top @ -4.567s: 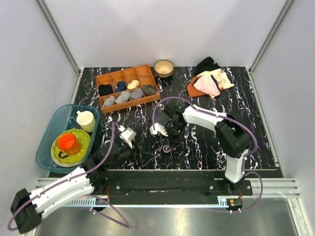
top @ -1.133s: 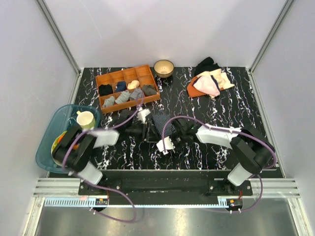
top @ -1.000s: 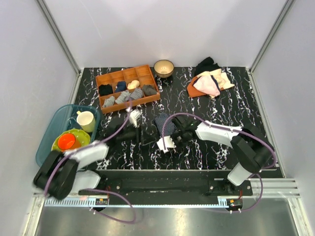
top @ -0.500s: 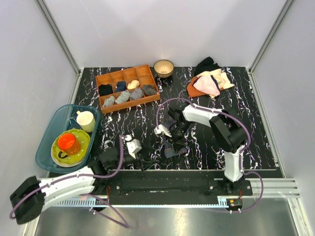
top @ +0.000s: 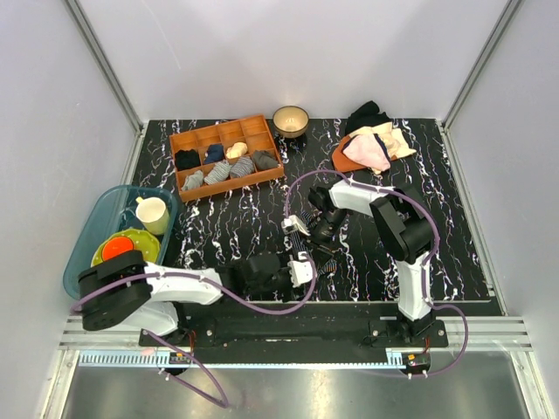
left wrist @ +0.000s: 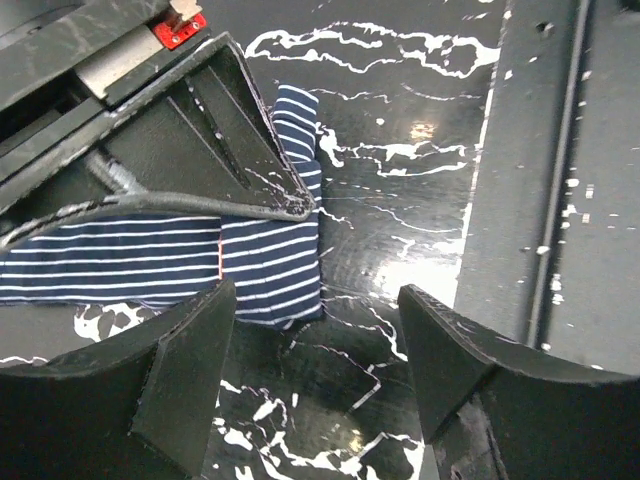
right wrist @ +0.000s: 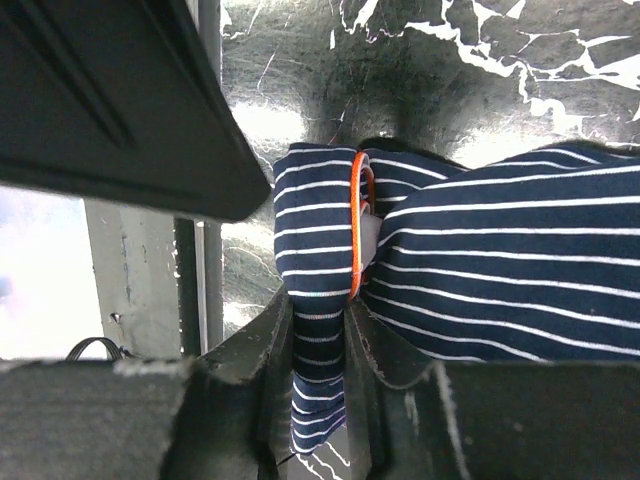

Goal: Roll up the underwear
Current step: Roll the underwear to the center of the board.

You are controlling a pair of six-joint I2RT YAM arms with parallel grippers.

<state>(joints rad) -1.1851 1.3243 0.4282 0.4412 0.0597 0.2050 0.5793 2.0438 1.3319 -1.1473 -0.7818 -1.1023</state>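
Near the front middle of the counter (top: 218, 231), the underwear (left wrist: 265, 265) lies as a flattened strip, not yet rolled. The right fingers (right wrist: 250, 375) pinch a fold at its orange-edged end. The left fingers (left wrist: 180, 385), off to the left half a second ago, have swung in and spread open around the strip's end, probably ready to share the rolling.

Bright, even light, with glare on the glossy table (right wrist: 268, 128).
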